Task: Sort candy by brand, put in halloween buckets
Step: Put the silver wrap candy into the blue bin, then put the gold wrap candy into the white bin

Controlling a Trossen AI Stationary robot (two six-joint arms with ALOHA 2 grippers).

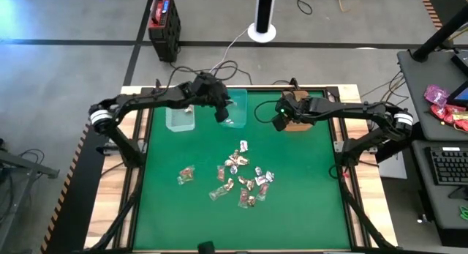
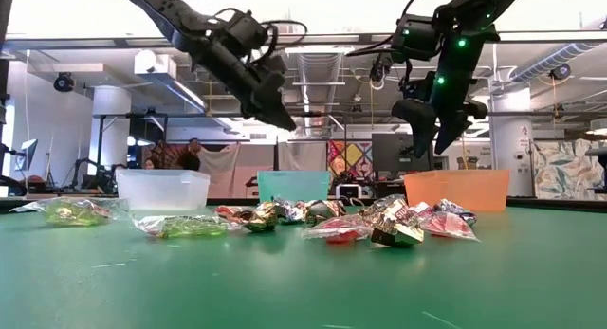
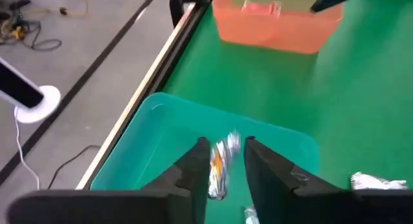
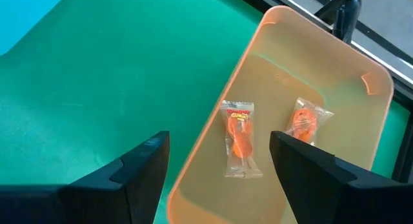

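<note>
My left tool point(image 3: 224, 161), fingers parted, hangs over the teal bucket point(image 3: 148, 143) at twelve o'clock, a silver candy point(image 3: 219, 164) between them; it may snag instead of dropping. My right tool point(image 4: 216, 161) waits open over the orange bucket point(image 4: 361, 108).

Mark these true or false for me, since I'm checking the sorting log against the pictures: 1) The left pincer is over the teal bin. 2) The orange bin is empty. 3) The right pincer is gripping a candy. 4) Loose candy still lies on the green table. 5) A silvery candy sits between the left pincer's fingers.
1) True: the left pincer is above the teal bin.
2) False: the orange bin holds two clear-wrapped orange candies.
3) False: the right pincer is partly open above the orange bin, with nothing between its fingers.
4) True: a scattered pile of candy lies mid-table.
5) True: the silvery candy is between the fingers, which are parting.
</note>
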